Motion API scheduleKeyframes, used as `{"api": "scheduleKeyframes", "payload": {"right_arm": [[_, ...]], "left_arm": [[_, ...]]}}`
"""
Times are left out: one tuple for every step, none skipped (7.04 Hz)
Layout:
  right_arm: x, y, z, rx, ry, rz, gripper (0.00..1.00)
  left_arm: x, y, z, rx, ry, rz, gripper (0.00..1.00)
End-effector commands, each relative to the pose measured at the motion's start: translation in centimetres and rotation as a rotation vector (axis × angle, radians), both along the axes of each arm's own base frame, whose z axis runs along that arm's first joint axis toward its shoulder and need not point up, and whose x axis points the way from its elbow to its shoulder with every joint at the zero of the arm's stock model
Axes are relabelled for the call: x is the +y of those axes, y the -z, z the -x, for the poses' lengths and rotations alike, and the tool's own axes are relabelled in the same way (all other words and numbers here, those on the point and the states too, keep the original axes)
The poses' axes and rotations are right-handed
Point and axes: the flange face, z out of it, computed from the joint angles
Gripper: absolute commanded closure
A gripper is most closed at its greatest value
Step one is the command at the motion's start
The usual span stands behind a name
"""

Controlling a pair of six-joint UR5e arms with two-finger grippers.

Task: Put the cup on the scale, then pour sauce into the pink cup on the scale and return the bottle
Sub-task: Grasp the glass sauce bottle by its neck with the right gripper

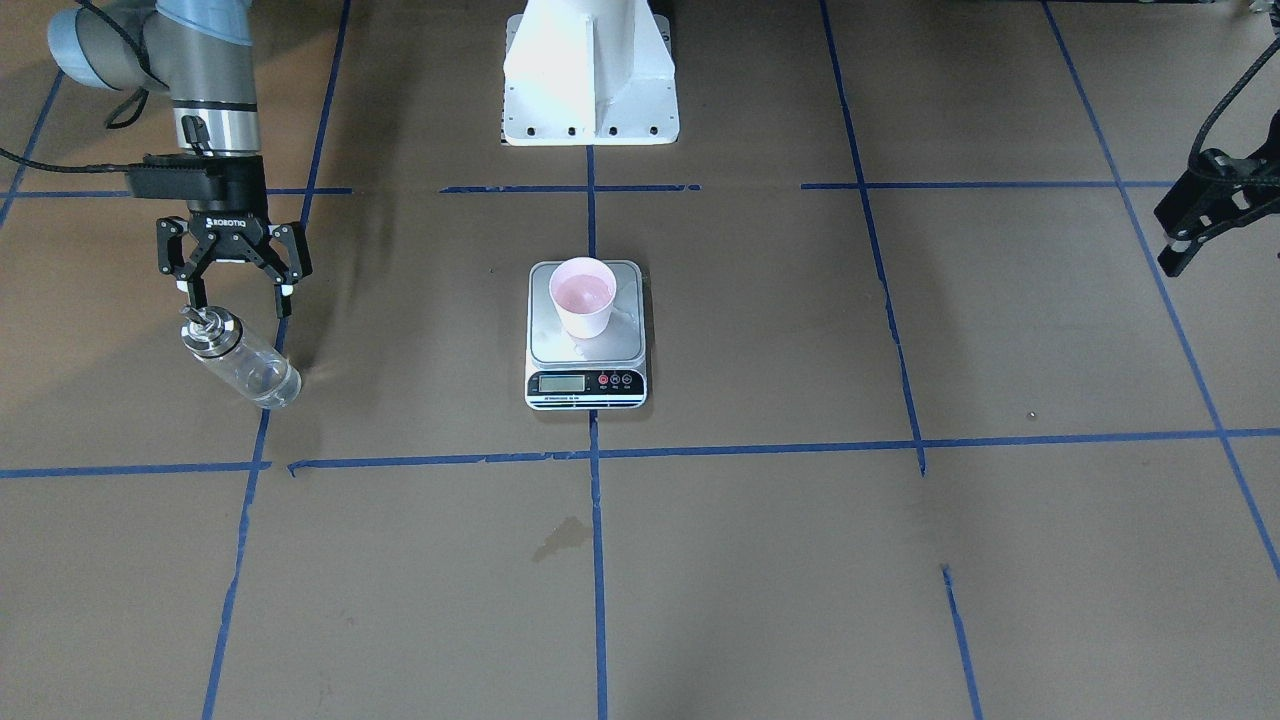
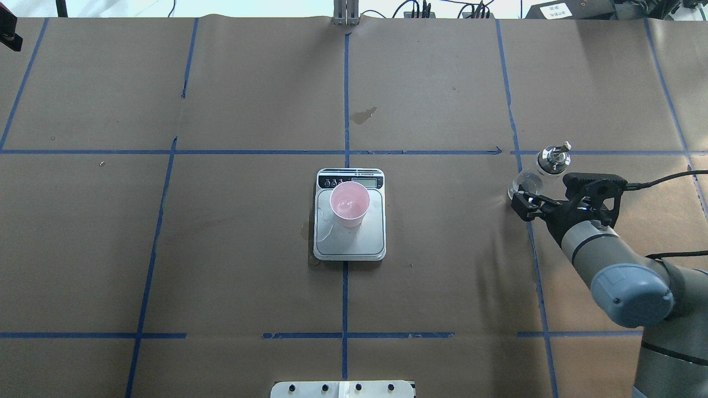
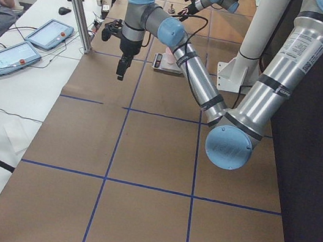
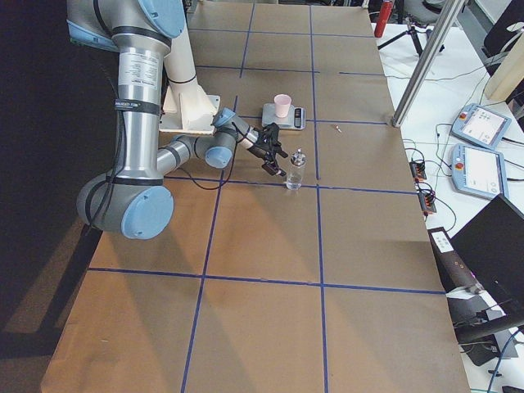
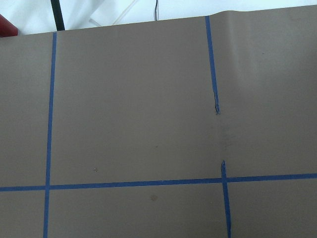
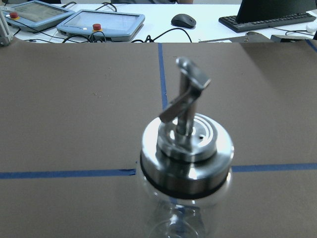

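The pale pink cup stands on the scale's silver platform at the table's middle; both also show in the overhead view, the cup on the scale. The clear glass bottle stands upright on the paper, well off to the robot's right. My right gripper is open just behind the bottle's top and holds nothing. The right wrist view shows the bottle's silver collar and spout close up, with no fingers in view. My left gripper hangs far off to the left; it is open.
The white robot base stands behind the scale. A dark stain marks the paper in front of the scale. Tablets, a mouse and a keyboard lie on the bench beyond the table's far edge. The left wrist view shows mostly taped paper.
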Motion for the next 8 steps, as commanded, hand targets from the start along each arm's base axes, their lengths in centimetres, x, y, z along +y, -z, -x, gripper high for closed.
{"api": "scheduleKeyframes", "payload": {"right_arm": [[-0.9, -0.8, 3.5, 0.04, -0.03, -0.042, 0.01], [-1.1, -1.7, 3.9, 0.061, -0.033, -0.041, 0.0], [-1.3, -2.7, 3.8, 0.089, -0.04, -0.045, 0.0], [-1.4, -3.3, 3.7, 0.117, -0.047, -0.055, 0.0], [-1.5, -3.3, 3.9, 0.119, -0.053, -0.061, 0.0], [-1.7, -3.3, 3.8, 0.123, -0.057, -0.062, 0.0], [-2.3, -3.4, 3.3, 0.127, -0.068, -0.061, 0.0], [-2.7, -3.5, 3.0, 0.142, -0.071, -0.065, 0.0]], "left_arm": [[-0.5, -0.4, -0.2, -0.003, -0.002, 0.01, 0.0], [-0.6, -0.2, -0.4, -0.001, -0.004, 0.008, 0.0], [-0.9, -0.3, -0.4, -0.001, -0.005, 0.012, 0.0], [-0.9, -0.3, -0.4, -0.001, -0.005, 0.011, 0.0], [-0.9, -0.3, -0.4, -0.001, -0.005, 0.011, 0.0], [-0.9, -0.3, -0.4, -0.001, -0.004, 0.013, 0.0], [-0.9, -0.3, -0.4, 0.002, -0.004, 0.013, 0.0], [-0.9, -0.2, -0.4, 0.005, -0.005, 0.013, 0.0]]}}
